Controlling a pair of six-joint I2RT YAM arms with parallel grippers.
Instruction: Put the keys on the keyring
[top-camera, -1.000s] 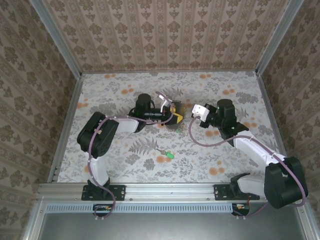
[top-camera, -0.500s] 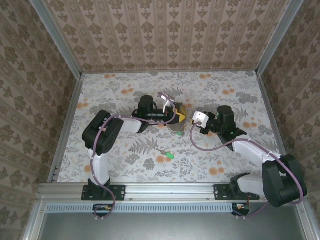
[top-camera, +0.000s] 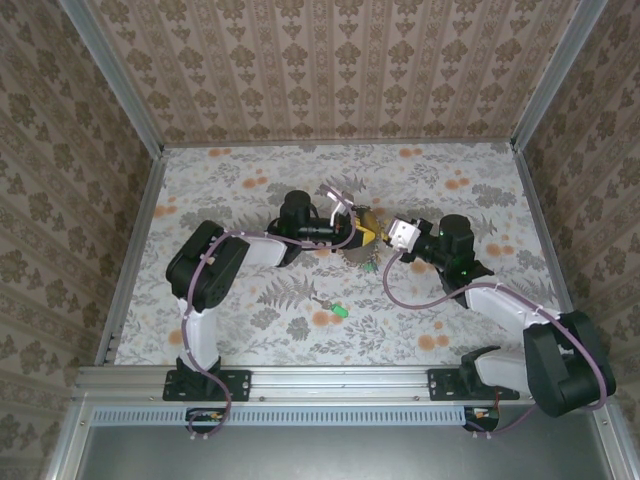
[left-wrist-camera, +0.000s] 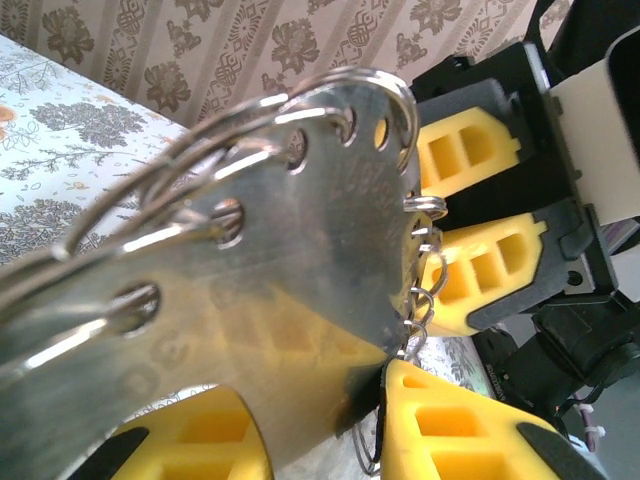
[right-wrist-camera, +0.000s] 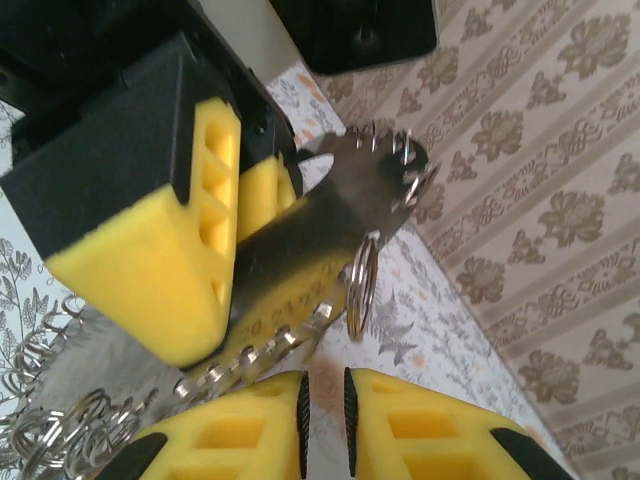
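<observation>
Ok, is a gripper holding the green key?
No, the green key lies loose on the table, with nothing touching it.

The metal plate (right-wrist-camera: 320, 230) bears faint numbers 20, 21, 22.

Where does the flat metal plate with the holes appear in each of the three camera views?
Top external: the metal plate lies near the picture's centre, at the tip of the left gripper.
Left wrist: the plate runs from the left edge to the centre, with small rings on its right edge.
Right wrist: the plate slants from lower left to upper centre.
Shared landmark: the left gripper's yellow fingers, closed on the plate.
</observation>
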